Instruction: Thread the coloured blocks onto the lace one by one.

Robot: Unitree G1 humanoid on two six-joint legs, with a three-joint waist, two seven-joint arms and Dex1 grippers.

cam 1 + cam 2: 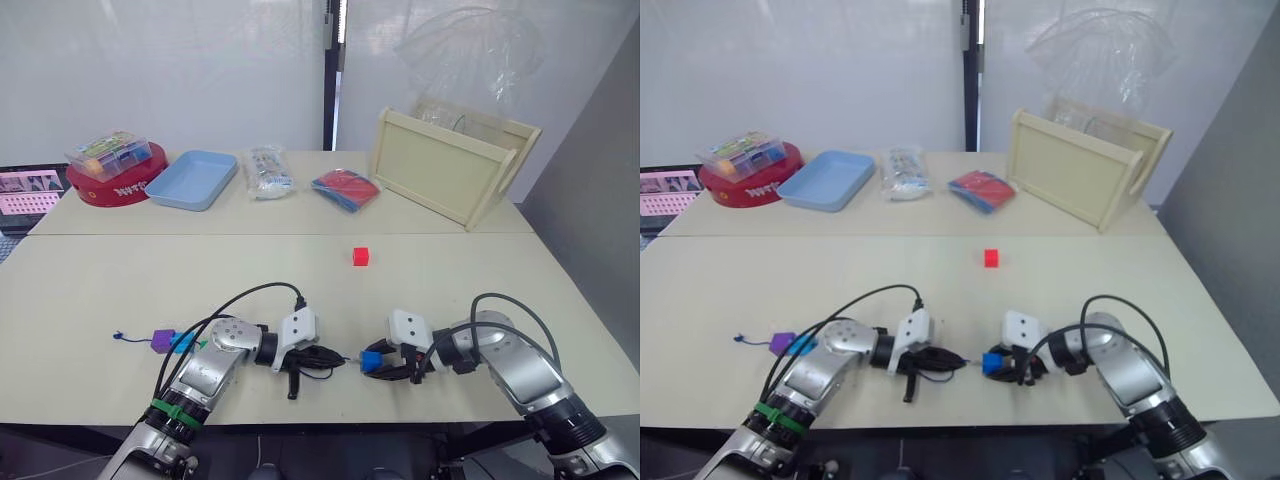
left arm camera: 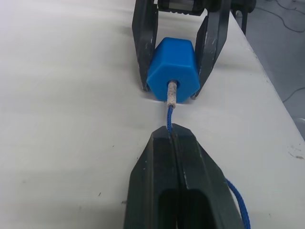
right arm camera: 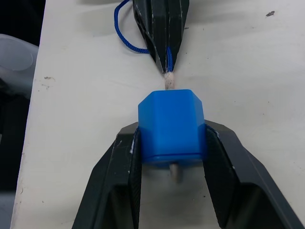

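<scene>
Right gripper (image 3: 171, 157) clamping faceted glossy blue block (image 3: 170, 125), left gripper (image 2: 172, 136) pinching braided lace (image 2: 168, 114), stiff pale tip seemingly through.

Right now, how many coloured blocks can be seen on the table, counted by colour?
Red block: 1
Blue block, held in the right gripper: 1
Purple block: 1
Cyan block: 1
Green block, mostly hidden by the left arm: 1
Total: 5
</scene>
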